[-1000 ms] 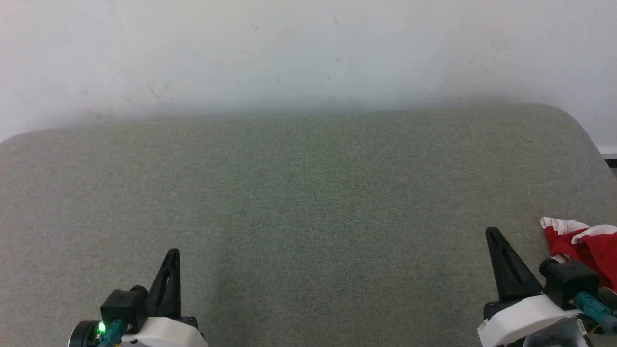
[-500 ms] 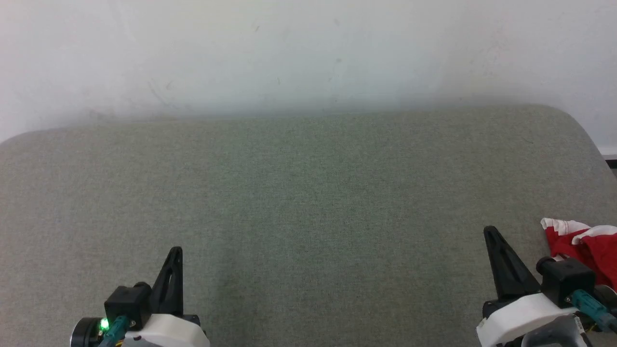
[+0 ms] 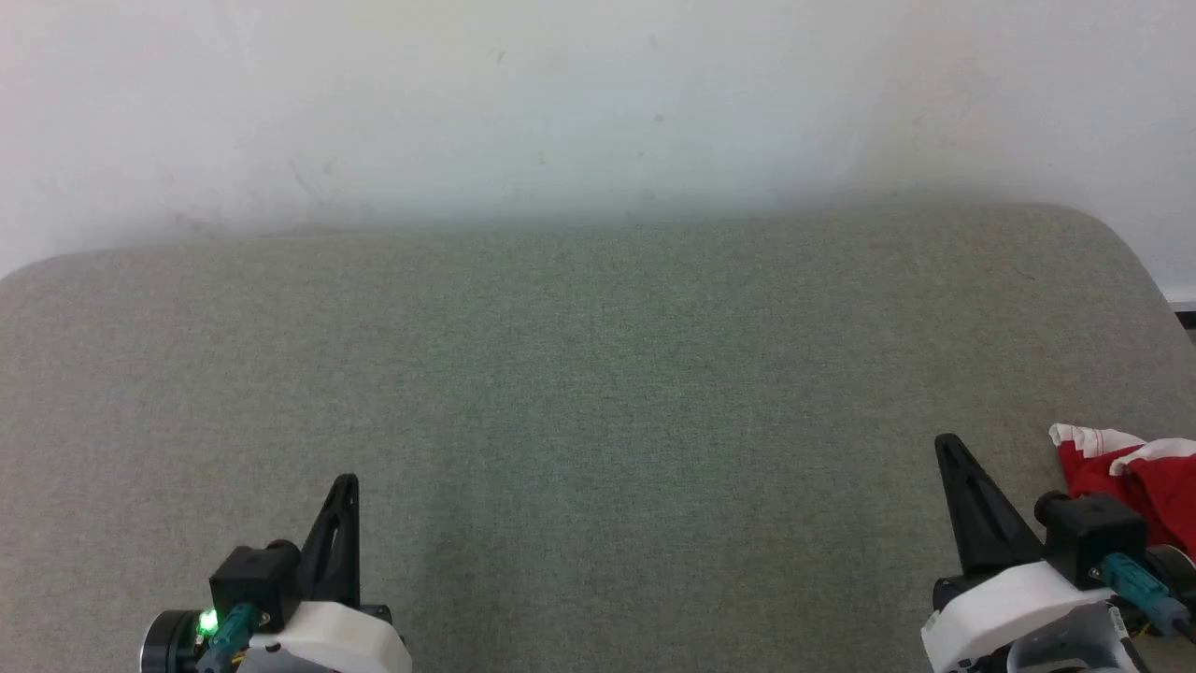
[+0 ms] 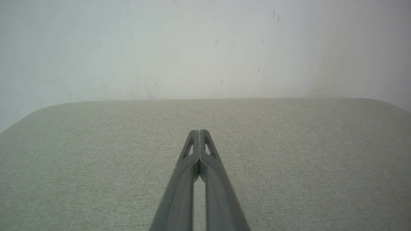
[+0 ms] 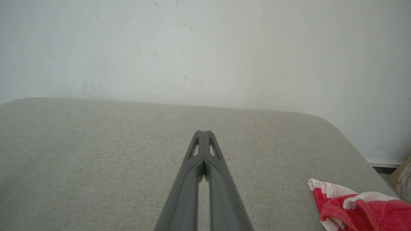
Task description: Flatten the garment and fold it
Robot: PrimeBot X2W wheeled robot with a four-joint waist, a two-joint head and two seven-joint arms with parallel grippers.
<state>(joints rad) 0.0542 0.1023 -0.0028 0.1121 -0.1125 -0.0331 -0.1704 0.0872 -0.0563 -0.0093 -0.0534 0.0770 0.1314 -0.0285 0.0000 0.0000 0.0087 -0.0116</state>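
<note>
The garment (image 3: 1135, 477), red cloth with white trim, lies bunched at the right edge of the grey-green cushioned surface (image 3: 598, 393); most of it runs out of the head view. It also lies crumpled at the lower right of the right wrist view, garment (image 5: 356, 208). My right gripper (image 3: 948, 444) stands shut and empty just left of the garment, apart from it, fingertips together (image 5: 203, 133). My left gripper (image 3: 346, 483) is shut and empty at the lower left, over bare fabric, its tips pressed together (image 4: 199, 131).
A scuffed white wall (image 3: 598, 112) rises behind the cushion's far edge. The cushion rounds off at its far right corner (image 3: 1112, 234), with a dark strip of floor (image 3: 1185, 313) beyond. A tan object (image 5: 403, 175) sits past the right edge.
Both grippers have crept slightly up the head view; the left one also drifted a little to the right. The garment has not moved.
</note>
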